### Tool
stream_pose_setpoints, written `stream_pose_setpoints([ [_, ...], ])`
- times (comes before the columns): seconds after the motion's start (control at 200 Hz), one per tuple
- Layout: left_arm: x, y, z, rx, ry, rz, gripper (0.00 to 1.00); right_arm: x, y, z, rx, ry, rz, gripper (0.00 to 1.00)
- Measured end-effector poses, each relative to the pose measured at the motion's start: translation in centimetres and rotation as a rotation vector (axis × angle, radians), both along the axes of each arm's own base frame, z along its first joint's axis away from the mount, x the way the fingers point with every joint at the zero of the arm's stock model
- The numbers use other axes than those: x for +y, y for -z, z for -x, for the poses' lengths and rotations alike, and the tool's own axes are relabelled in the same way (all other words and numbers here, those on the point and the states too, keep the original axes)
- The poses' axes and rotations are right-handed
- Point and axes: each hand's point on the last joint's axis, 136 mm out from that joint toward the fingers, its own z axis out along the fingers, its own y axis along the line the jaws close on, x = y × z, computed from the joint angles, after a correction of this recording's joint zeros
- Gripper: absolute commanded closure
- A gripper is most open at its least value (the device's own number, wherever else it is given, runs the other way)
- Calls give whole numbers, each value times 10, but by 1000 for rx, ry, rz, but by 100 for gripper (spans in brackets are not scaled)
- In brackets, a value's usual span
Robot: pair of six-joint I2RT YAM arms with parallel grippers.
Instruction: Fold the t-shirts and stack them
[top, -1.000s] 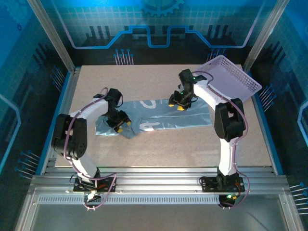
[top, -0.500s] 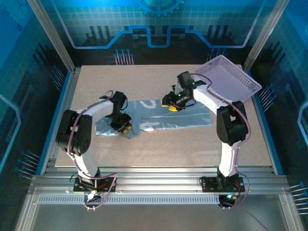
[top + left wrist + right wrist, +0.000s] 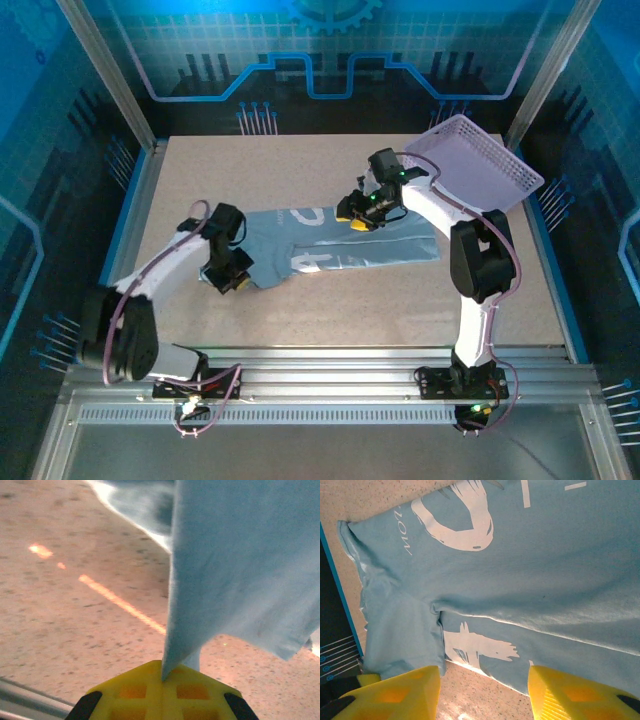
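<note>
Top external view first: the t-shirt (image 3: 330, 240) lies flat across the middle of the table, stretched left to right, pale grey-blue with its white lettering facing up. Its left end is the wider one. Its right end is narrower and stops short of the basket.

Over on that left end, the left gripper (image 3: 230, 280) is right at the near edge of the cloth. The left wrist camera settles it: the yellow fingers (image 3: 165, 692) are pressed together with a corner of the fabric pinched between them. The cloth fans out and away from the tips, with bare tabletop showing beside it. That's a firm grip on the shirt.

Now the right gripper (image 3: 357, 220), sitting over the far edge of the shirt near its middle, just beside the big white print. From the right wrist camera, its two yellow fingers (image 3: 400, 695) stand well apart. The shirt is spread out between and beyond them, with a sleeve off to the left and a soft crease running across the body. Those jaws are spread and hold nothing. Whether the tips touch the cloth, I can't tell.

Underneath it all is the speckled beige table (image 3: 330, 320). A lavender lattice basket (image 3: 485, 160) is perched at its far right corner, apart from the shirt.
</note>
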Motion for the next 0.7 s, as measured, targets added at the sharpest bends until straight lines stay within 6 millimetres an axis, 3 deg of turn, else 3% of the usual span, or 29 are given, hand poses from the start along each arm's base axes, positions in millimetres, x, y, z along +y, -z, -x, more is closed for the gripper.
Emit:
stream_pose_setpoints([
  [0.165, 15, 7, 17, 40, -31, -38, 100, 4, 0, 3, 1, -11, 1, 49],
  [0.28, 17, 15, 25, 70, -28, -46, 58, 6, 1, 6, 6, -19, 4, 49],
  [0.34, 17, 19, 28, 90, -27, -49, 49, 6, 1, 7, 8, -23, 6, 49],
  [0.5, 26, 17, 25, 90, -33, -69, 55, 6, 1, 8, 6, -30, 9, 49],
  [0.7, 63, 5, -24, -84, -162, -23, 55, 6, 1, 8, 5, -32, 8, 49],
])
